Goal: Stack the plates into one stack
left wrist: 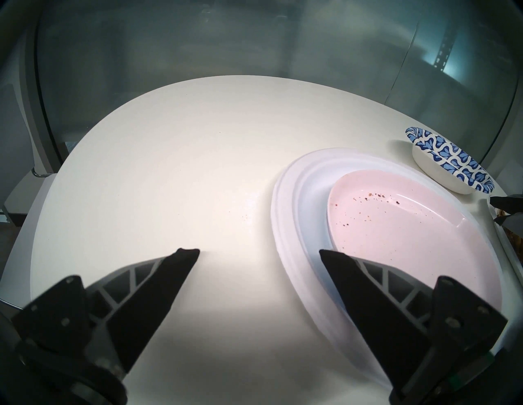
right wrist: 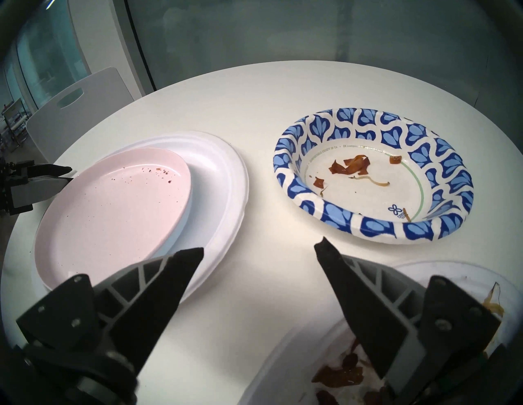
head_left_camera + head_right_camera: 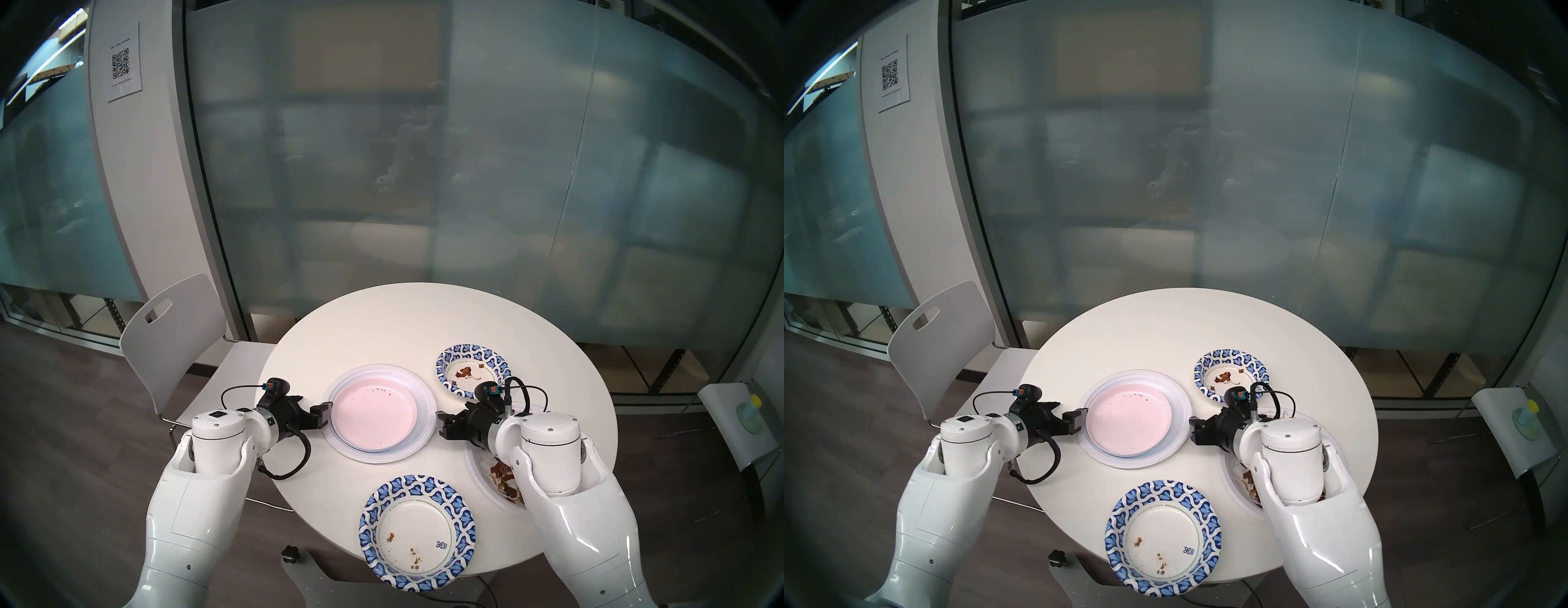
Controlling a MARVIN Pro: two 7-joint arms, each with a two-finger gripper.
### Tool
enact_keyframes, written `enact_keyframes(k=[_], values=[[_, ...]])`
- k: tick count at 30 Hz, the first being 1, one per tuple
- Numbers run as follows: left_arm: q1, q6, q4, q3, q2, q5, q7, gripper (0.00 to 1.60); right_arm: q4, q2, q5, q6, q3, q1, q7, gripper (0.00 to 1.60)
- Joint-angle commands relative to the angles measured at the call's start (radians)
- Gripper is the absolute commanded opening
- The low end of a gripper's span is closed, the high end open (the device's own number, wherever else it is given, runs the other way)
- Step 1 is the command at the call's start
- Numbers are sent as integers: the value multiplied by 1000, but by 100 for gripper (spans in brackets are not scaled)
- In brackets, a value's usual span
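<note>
Pale pink round plate (image 3: 373, 418) tops our stack mid-counter (image 3: 382, 322); patterned plates sit at far-right and near edges. Our left end effector (image 3: 321, 415) and right end effector (image 3: 443, 424) gape wide, empty.

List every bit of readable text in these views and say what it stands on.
"COMPOSTABLE EXCEPT IN CA": partly legible, printed round the inside of the small patterned bowl; the rest of that ring is too blurred.
Brand mark with flower logo in the same bowl: too small to read.
Logo on the large patterned plate: unreadable.
Wall sheet: QR code; its text lines too small.
</note>
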Motion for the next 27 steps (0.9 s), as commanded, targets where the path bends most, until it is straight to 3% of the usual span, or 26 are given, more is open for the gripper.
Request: enact_keyframes(k=[1, 27], values=[[15, 4, -58, 6, 9, 9, -1, 160, -19, 2, 3, -30, 5, 15, 8, 144], [16, 15, -76, 25, -5, 40, 29, 160, 114, 20, 24, -11, -21, 144, 89, 141]])
